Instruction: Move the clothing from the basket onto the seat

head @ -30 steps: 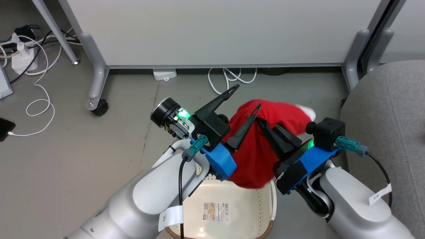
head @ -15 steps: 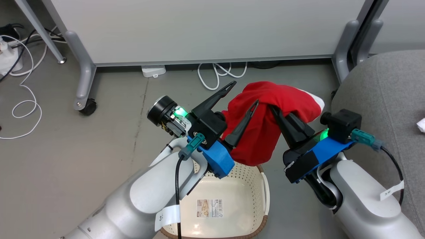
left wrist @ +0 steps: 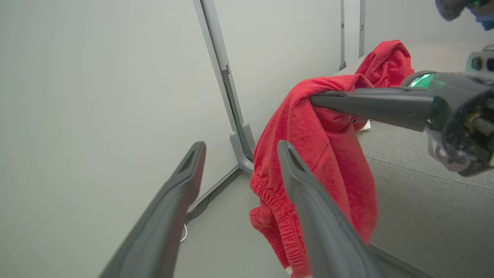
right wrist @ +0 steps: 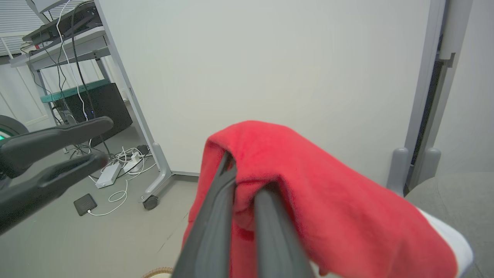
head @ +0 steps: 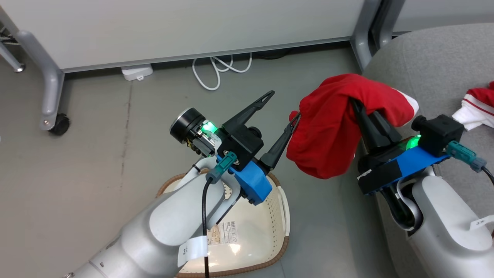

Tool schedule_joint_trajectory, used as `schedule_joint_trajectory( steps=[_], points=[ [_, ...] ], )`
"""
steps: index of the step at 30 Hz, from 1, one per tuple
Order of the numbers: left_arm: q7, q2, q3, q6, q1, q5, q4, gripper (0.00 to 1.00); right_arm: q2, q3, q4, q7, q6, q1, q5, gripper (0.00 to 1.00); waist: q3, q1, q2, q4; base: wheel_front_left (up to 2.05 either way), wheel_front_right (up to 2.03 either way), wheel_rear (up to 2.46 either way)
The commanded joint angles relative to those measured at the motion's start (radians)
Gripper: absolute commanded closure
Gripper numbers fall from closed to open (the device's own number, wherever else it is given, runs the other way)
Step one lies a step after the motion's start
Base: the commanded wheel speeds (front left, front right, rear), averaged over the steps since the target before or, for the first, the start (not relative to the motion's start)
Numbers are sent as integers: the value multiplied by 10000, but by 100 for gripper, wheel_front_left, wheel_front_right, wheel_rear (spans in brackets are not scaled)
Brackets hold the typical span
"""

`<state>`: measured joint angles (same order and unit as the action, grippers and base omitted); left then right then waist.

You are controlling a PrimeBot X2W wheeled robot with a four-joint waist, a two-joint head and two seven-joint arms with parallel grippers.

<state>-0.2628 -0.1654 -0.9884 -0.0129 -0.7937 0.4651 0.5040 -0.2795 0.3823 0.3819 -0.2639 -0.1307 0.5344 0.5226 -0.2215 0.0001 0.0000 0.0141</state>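
Observation:
My right gripper [head: 354, 102] is shut on a red garment [head: 328, 127], which hangs draped over its fingers [right wrist: 216, 216] in the air beside the edge of the grey seat [head: 444, 58]. A second red and white garment [head: 476, 106] lies on the seat at the far right. My left gripper [head: 283, 106] is open and holds nothing, its right fingertip close beside the hanging cloth [left wrist: 320, 154]. The cream basket [head: 283, 200] stands on the floor under my left forearm, its barcode sticker [head: 224, 231] showing on the bare bottom.
A white partition on grey wheeled legs [head: 48, 96] stands behind, with a white cable loop [head: 220, 69] and a power adapter [head: 135, 72] on the floor. In the right wrist view a desk with cables [right wrist: 69, 34] stands at the far left.
My right gripper has carried the red garment to the right, off the basket and over to the seat's edge. The head camera has turned right. The left gripper stays open.

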Motion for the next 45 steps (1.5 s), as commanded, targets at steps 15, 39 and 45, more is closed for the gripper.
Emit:
schedule_joint_trajectory(
  steps=[15,39,45],
  points=[
    [-27,92,-397,224,-12,-74,173,0,-147,-1873,-843,-8,-1,-1168,-569,100,-505,-1,0,1760,0,0,0],
    [1,133,-614,266,-164,-96,195,0,85,-3233,-1693,-7,-1,-1296,-1076,100,-838,-1,0,2402,0,0,0],
    [126,-19,-609,245,-691,-294,-32,0,-252,-3938,-2210,-7,-1,239,-1596,100,-1733,-1,0,2231,0,0,0]
  ],
)
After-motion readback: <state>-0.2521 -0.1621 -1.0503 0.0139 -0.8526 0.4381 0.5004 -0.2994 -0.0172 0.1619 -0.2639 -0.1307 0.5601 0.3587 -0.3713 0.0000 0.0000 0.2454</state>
